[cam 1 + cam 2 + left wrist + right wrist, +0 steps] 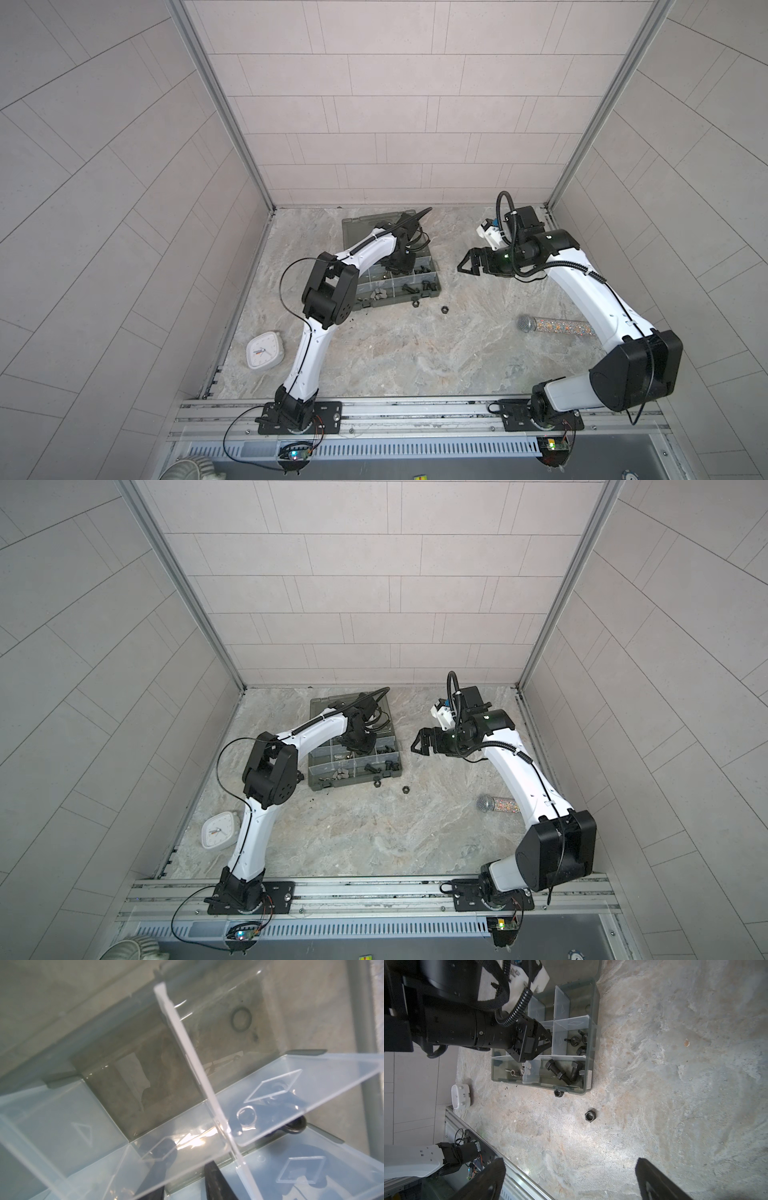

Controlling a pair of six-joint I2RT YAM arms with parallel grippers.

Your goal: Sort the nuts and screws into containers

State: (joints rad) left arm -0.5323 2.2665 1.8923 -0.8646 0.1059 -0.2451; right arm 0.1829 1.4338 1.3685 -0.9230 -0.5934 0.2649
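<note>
Dipping the left fingers (543, 1030) down into the smoky-grey case (395, 300), low among the pale dividers (182, 1043); showing a gap between the tips in the left wrist view, yet cannot tell whether gripping anything or empty. Holding the right fingers (654, 1180) spread wide and empty, hovering over bare bench (415, 365) to the right of the case and clear of it. Spotting the screws (560, 1073) heaped in the near right corner compartment, just beside a compartment of silvery winged nuts (527, 1068). Catching black winged nuts (575, 1040) in the next compartment back along the right wall. Finding a hex nut (414, 304) out on the bench just beside the near wall of the case, and a second hex nut (444, 310) a little farther out, apart from the first. Passing a glittery microphone (552, 325) lying beside the right arm and a white clock (265, 350) by the left arm, both well apart from the case
</note>
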